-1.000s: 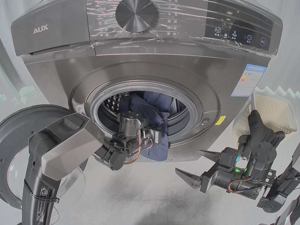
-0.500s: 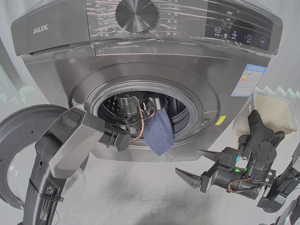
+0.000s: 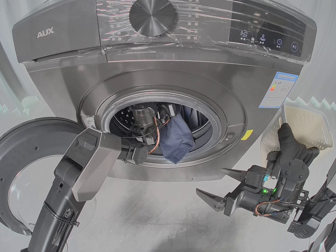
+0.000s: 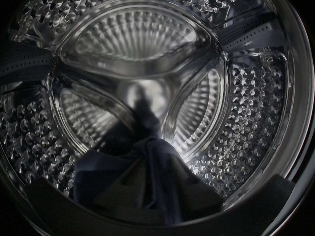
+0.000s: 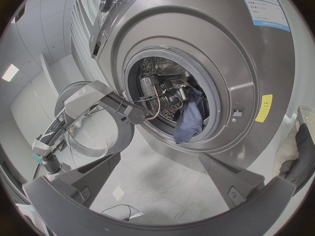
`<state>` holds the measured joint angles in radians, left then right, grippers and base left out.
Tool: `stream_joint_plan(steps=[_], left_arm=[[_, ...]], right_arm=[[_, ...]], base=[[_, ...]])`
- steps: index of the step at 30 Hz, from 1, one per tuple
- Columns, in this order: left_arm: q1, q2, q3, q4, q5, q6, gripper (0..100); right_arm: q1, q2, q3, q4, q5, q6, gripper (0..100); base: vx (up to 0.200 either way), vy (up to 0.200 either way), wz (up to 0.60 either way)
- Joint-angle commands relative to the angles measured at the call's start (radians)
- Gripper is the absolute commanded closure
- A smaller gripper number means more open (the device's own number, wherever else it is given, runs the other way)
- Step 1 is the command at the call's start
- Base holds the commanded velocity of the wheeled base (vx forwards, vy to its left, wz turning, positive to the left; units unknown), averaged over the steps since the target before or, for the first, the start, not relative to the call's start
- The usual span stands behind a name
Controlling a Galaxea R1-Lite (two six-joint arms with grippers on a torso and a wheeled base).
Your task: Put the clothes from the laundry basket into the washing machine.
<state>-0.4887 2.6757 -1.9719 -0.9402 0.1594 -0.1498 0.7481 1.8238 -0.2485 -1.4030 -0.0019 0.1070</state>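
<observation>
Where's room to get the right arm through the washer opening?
Free: right side of the door opening, between navy garment and door gasket. Crowded: left and centre, taken by the left arm and the garment over the lip.

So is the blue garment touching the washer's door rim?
Touching. The right wrist view shows the blue garment draped over the lower door rim, with its end hanging outside the opening.

Grey floor [image 3: 157, 210], wht walls [image 5: 69, 71] — ceiling light [image 5: 9, 72] on.
</observation>
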Motion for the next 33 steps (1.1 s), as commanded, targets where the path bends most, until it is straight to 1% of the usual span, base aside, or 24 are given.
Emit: stream_joint_plan(steps=[1, 2, 3, 4, 5, 6, 8, 9, 11, 13, 18, 21, 25, 27, 28, 31, 33], left_arm=[[-0.030, -0.116, 0.237, 0.015, -0.021, -0.040, 0], [-0.031, -0.122, 0.246, 0.017, -0.024, -0.042, 0], [-0.048, -0.195, 0.370, 0.051, -0.081, -0.045, 0], [-0.050, -0.200, 0.380, 0.052, -0.086, -0.045, 0], [-0.067, -0.252, 0.482, 0.074, -0.139, -0.045, 0], [-0.074, -0.280, 0.541, 0.080, -0.159, -0.045, 0], [-0.085, -0.298, 0.605, 0.089, -0.178, -0.036, 0], [-0.087, -0.300, 0.610, 0.089, -0.178, -0.036, 0], [-0.094, -0.297, 0.657, 0.086, -0.181, -0.013, 0], [-0.094, -0.293, 0.670, 0.083, -0.182, -0.002, 0], [-0.099, -0.272, 0.693, 0.075, -0.187, 0.009, 0], [-0.102, -0.266, 0.696, 0.075, -0.196, 0.009, 0], [-0.102, -0.237, 0.686, 0.074, -0.195, 0.012, 0], [-0.097, -0.220, 0.680, 0.067, -0.195, 0.024, 0], [-0.094, -0.212, 0.674, 0.058, -0.195, 0.030, 100], [-0.090, -0.200, 0.662, 0.043, -0.190, 0.032, 100], [-0.083, -0.194, 0.642, 0.034, -0.184, 0.027, 100]], right_arm=[[0.000, 0.003, 0.000, -0.001, 0.000, 0.000, 0], [0.000, 0.003, 0.000, -0.001, 0.000, 0.000, 0], [0.000, 0.003, 0.000, -0.001, 0.000, 0.000, 0], [0.000, 0.002, 0.000, -0.001, 0.000, 0.000, 0], [0.000, 0.003, 0.000, -0.001, 0.000, 0.000, 0], [0.000, 0.002, 0.000, -0.001, 0.000, 0.000, 0], [0.000, 0.002, 0.000, -0.001, 0.000, 0.000, 0], [0.000, 0.002, 0.000, -0.001, 0.000, 0.000, 0], [0.000, 0.002, 0.000, -0.001, -0.001, 0.000, 0], [0.000, 0.000, 0.000, -0.001, -0.001, 0.000, 0], [0.000, 0.000, 0.000, -0.001, -0.001, 0.000, 0], [0.000, 0.000, 0.000, -0.001, -0.001, 0.000, 0], [0.000, 0.000, 0.000, -0.001, -0.001, 0.000, 0], [0.000, 0.000, 0.000, -0.001, -0.001, 0.000, 0], [0.000, 0.000, 0.000, -0.001, -0.001, 0.000, 0], [0.000, 0.000, 0.000, -0.001, -0.001, 0.000, 0], [0.000, 0.000, 0.000, -0.001, -0.001, 0.000, 0]], base=[[0.000, 0.000, 0.00], [0.000, 0.000, 0.00], [0.000, 0.000, 0.00], [0.000, 0.000, 0.00], [0.000, 0.000, 0.00], [0.000, 0.000, 0.00], [0.000, 0.000, 0.00], [0.000, 0.000, 0.00], [0.000, 0.000, 0.00], [0.000, 0.000, 0.00], [0.000, 0.000, 0.00], [0.000, 0.000, 0.00], [0.000, 0.000, 0.00], [0.000, 0.000, 0.00], [0.000, 0.000, 0.00], [0.000, 0.000, 0.00], [0.000, 0.000, 0.00]])
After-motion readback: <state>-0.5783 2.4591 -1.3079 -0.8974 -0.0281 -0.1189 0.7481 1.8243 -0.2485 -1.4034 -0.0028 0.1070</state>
